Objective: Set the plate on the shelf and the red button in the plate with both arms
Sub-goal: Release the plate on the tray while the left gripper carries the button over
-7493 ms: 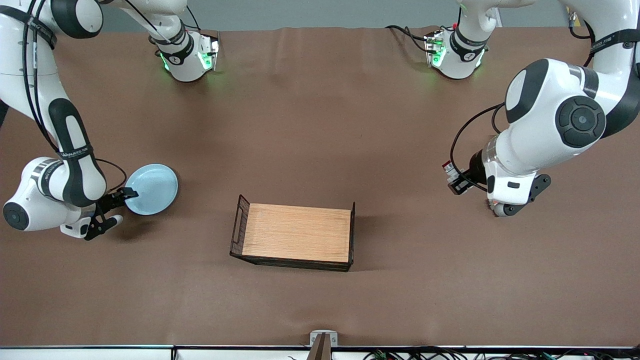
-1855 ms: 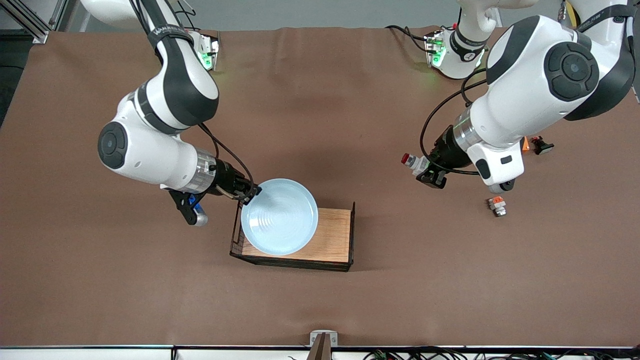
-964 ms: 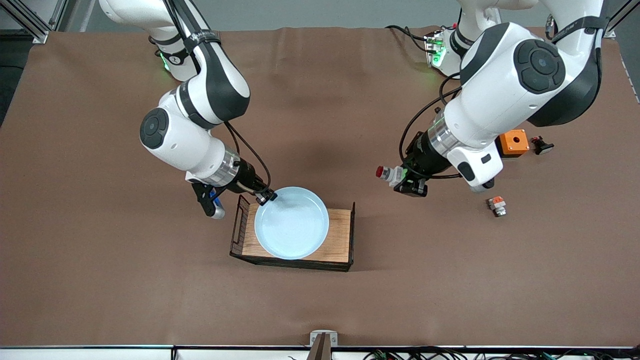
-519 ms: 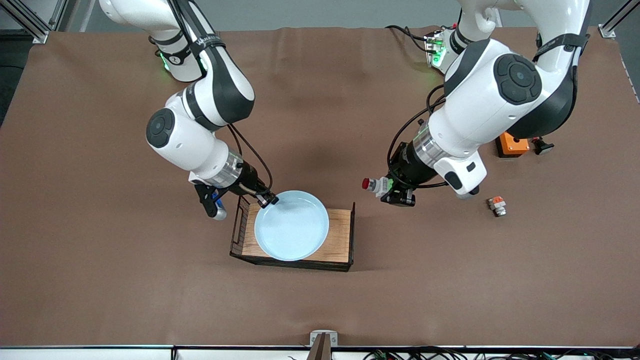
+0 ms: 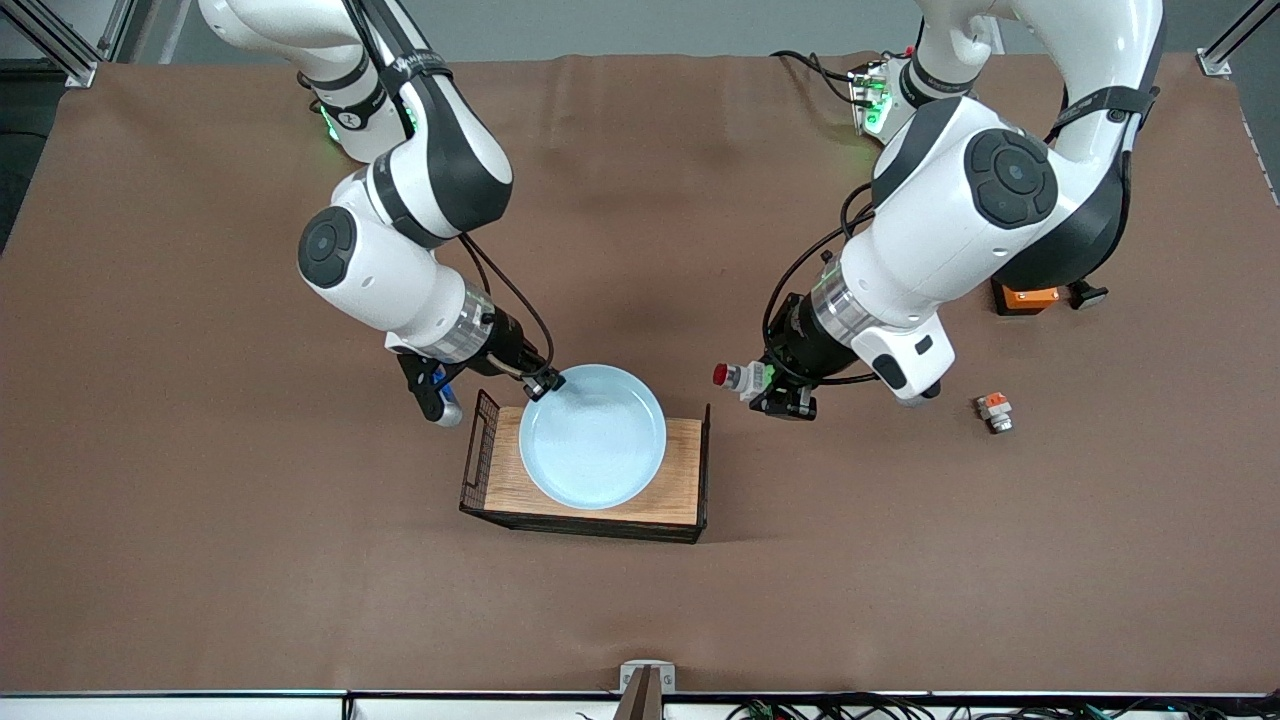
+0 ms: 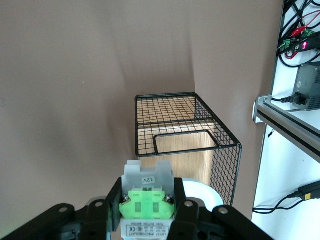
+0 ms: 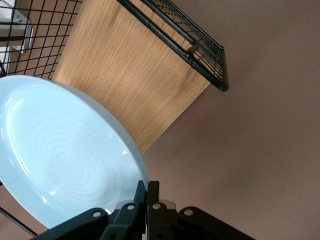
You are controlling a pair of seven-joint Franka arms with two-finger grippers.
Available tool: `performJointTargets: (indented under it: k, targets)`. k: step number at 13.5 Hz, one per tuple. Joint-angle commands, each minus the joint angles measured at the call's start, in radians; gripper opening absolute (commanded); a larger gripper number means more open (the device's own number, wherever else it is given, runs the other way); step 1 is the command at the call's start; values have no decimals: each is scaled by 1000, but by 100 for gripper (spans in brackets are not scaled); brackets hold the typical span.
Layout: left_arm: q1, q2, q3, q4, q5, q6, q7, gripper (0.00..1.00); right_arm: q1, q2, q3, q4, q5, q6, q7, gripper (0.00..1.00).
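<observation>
The pale light-blue plate (image 5: 595, 437) is over the wooden tray (image 5: 683, 478), held by its rim. My right gripper (image 5: 545, 383) is shut on that rim at the tray's edge farther from the front camera; in the right wrist view the gripper (image 7: 147, 192) pinches the plate (image 7: 60, 160). My left gripper (image 5: 770, 392) is shut on the red button (image 5: 735, 377), over the table just off the tray's end toward the left arm. The left wrist view shows the button's green patch (image 6: 147, 200) between the fingers, with the plate's rim (image 6: 202, 191) showing beside it.
The tray has black wire end walls (image 6: 170, 107). An orange box (image 5: 1020, 298), a small black part (image 5: 1087, 293) and a small part with an orange-red patch (image 5: 993, 410) lie on the brown table toward the left arm's end.
My right gripper has carried the plate further over the tray toward the left arm's end. My left gripper has moved the red button closer to the tray.
</observation>
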Motion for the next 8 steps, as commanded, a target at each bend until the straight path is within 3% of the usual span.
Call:
performJointTargets:
  k: [1, 8]
  targets:
    - [-21, 12, 16, 27, -5, 6, -19, 0, 2, -6, -2, -17, 9, 25, -5, 0]
    - [-27, 12, 20, 27, -4, 9, -19, 0, 2, 60, 1, -16, 11, 93, -27, 0]
